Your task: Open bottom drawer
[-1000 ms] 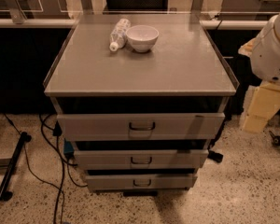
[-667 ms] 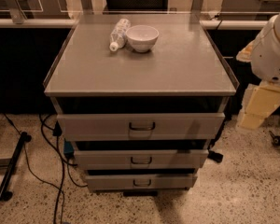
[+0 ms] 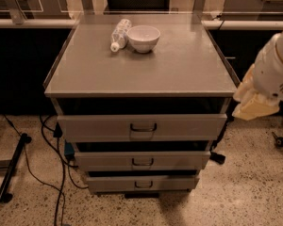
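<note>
The gripper (image 3: 255,101) (grip: cannot tell) hangs off the right edge of the cabinet top (image 3: 179,67), well apart from the bottom drawer (image 3: 142,183).

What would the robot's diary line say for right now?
task: open bottom drawer | bottom drawer: untouched | claw: right of cabinet, far from handle | on top: bowl, bottle lying beside

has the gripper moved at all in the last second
Yes, slightly. The gripper, at the right edge of the view, has shifted left toward the right front corner of the cabinet top. It is well above the bottom drawer.
</note>
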Controlling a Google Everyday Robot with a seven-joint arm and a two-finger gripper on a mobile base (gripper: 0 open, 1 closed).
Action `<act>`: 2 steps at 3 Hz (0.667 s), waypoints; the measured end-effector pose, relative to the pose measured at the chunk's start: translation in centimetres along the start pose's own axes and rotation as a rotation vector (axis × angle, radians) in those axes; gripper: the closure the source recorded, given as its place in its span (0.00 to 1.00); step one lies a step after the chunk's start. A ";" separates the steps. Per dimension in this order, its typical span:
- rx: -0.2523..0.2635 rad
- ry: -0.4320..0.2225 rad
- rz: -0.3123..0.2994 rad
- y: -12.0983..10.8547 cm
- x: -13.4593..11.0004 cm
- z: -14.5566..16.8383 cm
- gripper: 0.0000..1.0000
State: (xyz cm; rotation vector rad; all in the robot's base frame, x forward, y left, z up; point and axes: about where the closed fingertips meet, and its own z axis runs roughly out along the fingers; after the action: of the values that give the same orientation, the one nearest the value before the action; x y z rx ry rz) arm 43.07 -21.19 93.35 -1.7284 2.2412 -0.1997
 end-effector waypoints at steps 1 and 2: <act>-0.062 -0.071 0.081 2.9 1.3 5.0 0.93; -0.101 -0.145 0.142 5.4 2.0 8.9 1.00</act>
State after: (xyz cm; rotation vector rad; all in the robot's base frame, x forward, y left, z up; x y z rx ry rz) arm 40.52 -21.08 83.11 -1.5685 2.2895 0.0696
